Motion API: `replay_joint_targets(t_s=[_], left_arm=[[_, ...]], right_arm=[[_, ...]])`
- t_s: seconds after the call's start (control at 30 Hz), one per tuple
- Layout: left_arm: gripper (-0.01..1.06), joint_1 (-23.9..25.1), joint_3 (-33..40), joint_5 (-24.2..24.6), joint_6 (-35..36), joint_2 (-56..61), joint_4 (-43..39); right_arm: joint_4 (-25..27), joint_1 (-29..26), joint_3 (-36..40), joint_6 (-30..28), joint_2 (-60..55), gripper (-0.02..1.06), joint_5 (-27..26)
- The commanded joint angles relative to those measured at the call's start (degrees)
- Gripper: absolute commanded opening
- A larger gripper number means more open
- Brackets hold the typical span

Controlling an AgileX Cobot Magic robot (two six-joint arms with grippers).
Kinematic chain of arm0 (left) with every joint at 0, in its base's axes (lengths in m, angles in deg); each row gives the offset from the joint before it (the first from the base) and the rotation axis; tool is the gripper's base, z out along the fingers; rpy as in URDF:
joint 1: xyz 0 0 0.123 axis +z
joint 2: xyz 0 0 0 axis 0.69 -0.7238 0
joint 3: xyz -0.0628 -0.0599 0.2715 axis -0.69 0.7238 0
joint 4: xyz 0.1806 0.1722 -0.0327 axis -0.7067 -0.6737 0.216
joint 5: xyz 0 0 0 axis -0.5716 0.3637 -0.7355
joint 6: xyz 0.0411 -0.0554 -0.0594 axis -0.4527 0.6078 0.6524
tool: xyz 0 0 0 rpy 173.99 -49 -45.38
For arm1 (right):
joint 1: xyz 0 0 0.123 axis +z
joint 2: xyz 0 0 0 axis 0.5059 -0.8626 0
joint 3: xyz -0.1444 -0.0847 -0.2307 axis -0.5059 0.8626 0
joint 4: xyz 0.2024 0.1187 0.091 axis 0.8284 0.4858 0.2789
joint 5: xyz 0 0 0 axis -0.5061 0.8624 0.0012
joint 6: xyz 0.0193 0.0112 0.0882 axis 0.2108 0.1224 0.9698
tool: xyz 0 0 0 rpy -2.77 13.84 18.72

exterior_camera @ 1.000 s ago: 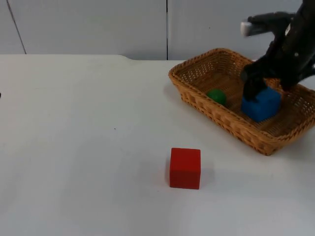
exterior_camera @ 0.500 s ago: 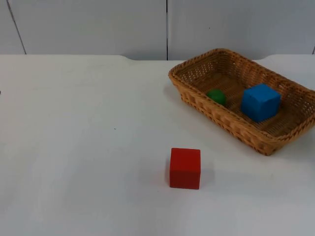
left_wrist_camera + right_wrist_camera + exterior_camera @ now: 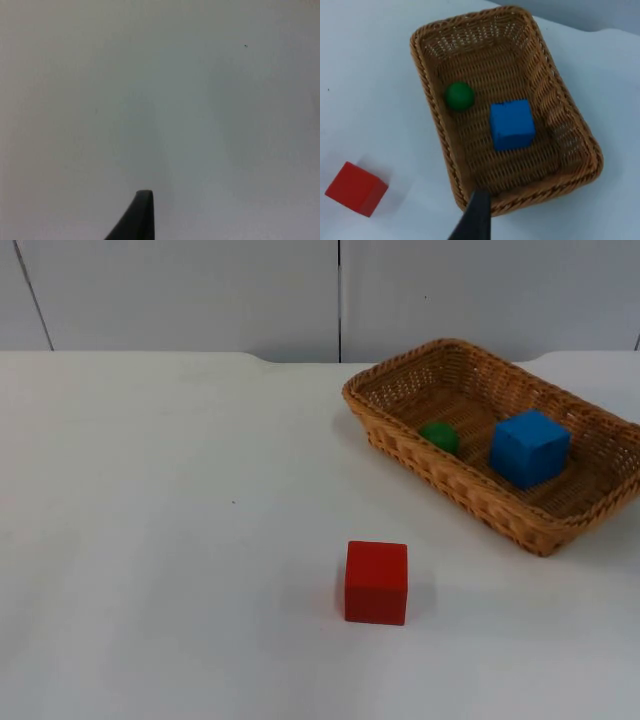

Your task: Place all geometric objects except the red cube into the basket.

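I can't tell how far either jaw is open. My left gripper [image 3: 142, 220] looks down on bare white table [image 3: 160, 100]; my right gripper [image 3: 477, 220] is drawn back from the wicker basket [image 3: 455, 495], holding nothing that I can see. In the top view's upper right, the basket contains the blue cube [image 3: 529, 447] and green ball [image 3: 440, 436], slightly apart. The red cube [image 3: 376, 582] sits on the table at lower centre, apart from the basket
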Motion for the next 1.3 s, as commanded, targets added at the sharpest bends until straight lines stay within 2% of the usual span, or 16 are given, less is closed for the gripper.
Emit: replay_joint_targets(t_s=[0.0, 0.2, 0.27, 0.43, 0.67, 0.77, 0.97, 1.07, 1.1, 1.27], left_arm=[[1.05, 0.1, 0.4, -1.0, 1.0, 0.5, -0.6], [1.05, 0.1, 0.4, -0.8, 2.9, 3.2, -1.0], [1.05, 0.1, 0.4, -0.8, 3.7, 7.7, -2.4], [1.05, 0.1, 0.4, -0.9, 4.2, 15.9, -2.3], [1.05, 0.1, 0.4, 1.9, 4.2, 28.4, -5.1], [1.05, 0.1, 0.4, 5.7, 4.4, 32.7, -7.9], [1.05, 0.1, 0.4, 11.6, 5.8, 36.4, -7.9], [1.05, 0.1, 0.7, 13.1, 5.8, 38.0, -7.9], [1.05, 0.1, 0.7, 13.1, 5.8, 38.0, -7.9], [1.05, 0.1, 7.1, 12.8, 5.8, 43.9, -7.8]], right_arm=[[0.2, 0.3, 2.8, 0.1, 2.9, 0.80, -3.2], [0.3, 0.3, 3.9, 0.1, 8.8, 0.80, -3.6], [0.4, 0.3, 3.9, 0.1, 12.6, 0.80, -2.9], [0.4, 0.3, 4.4, 0.1, 20.1, 0.80, 1.9], [0.4, 0.3, 11.7, 0.8, 33.6, 0.80, 4.5], [0.4, 0.3, 15.1, 1.3, 40.6, 0.80, 7.6], [0.1, 0.3, 20.1, 1.3, 51.7, 0.80, 11.7], [0.1, 0.3, 22.0, 1.3, 57.5, 0.80, 16.3], [0.1, 0.3, 22.0, 1.3, 57.5, 0.80, 16.3], [0.1, 0.3, 23.6, 2.8, 64.5, 0.80, 23.1]])
